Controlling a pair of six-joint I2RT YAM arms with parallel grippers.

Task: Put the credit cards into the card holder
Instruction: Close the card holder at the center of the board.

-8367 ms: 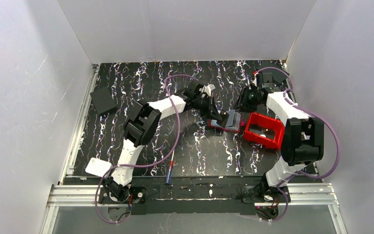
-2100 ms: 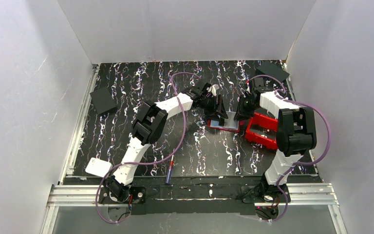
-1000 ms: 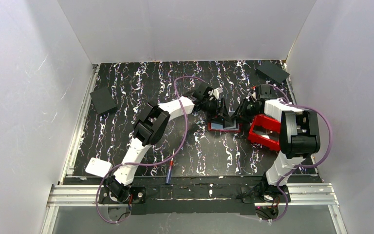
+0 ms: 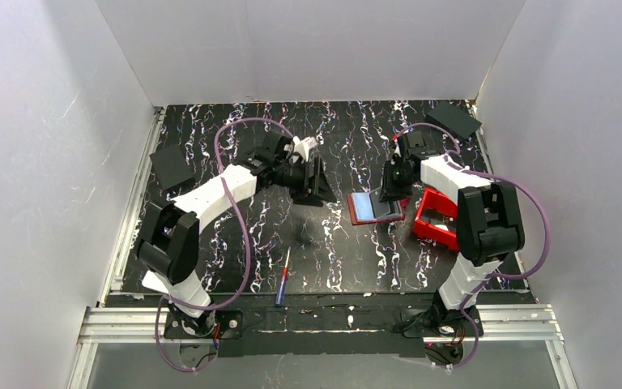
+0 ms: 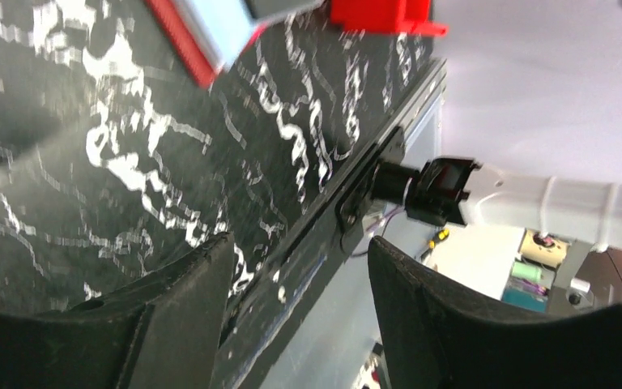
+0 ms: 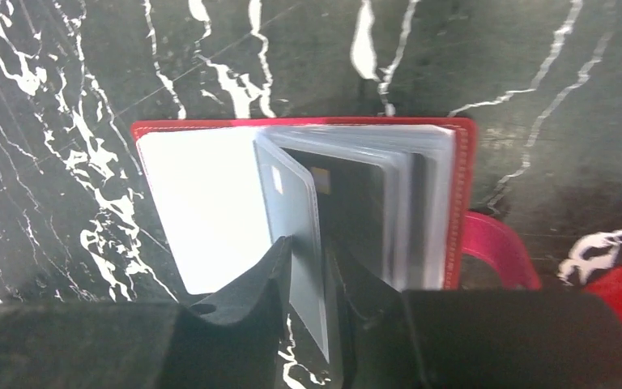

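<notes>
The card holder (image 4: 372,207) lies open on the worktop (image 4: 348,259) right of centre, just left of the red bin (image 4: 431,233). The overhead view gives only its red border and bluish inside; the right wrist camera shows clear sleeves fanned toward its right side and a pale sleeve lying flat on the left. That camera also shows a sleeve of the holder standing on edge over the others, between the two fingers of the right hand (image 6: 308,247), which from above sits at the holder's far right corner. The left hand (image 4: 314,185) hangs well left of the holder. Its own camera shows the fingers spread with nothing between them and only the holder's corner at the frame's top. Further out lie a blue-handled tool (image 4: 282,279) and two black squares (image 4: 172,168) – one at each far side.
</notes>
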